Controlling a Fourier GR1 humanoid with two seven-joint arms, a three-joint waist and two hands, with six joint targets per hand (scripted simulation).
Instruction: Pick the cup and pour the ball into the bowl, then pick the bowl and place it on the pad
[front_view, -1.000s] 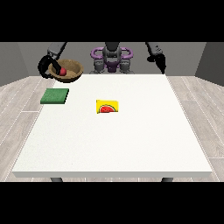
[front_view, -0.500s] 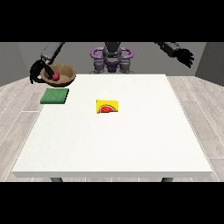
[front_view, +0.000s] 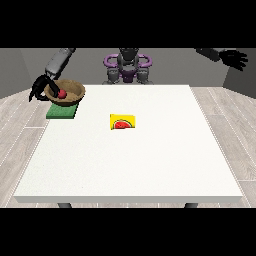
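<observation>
Wooden bowl (front_view: 67, 92) over green pad (front_view: 61, 112), robot hand (front_view: 41, 89) gripping its rim.

You have a brown wooden-looking bowl (front_view: 68, 92) with a red ball (front_view: 62, 93) inside it. Under it you see a plain green pad (front_view: 61, 111). The table (front_view: 130, 160) is white. Near its middle you see a yellow cup (front_view: 123, 121) marked with a red half-round shape. Both hands (front_view: 40, 89) (front_view: 234, 58) are black. The robot's torso (front_view: 128, 66) is grey with purple rings.
</observation>
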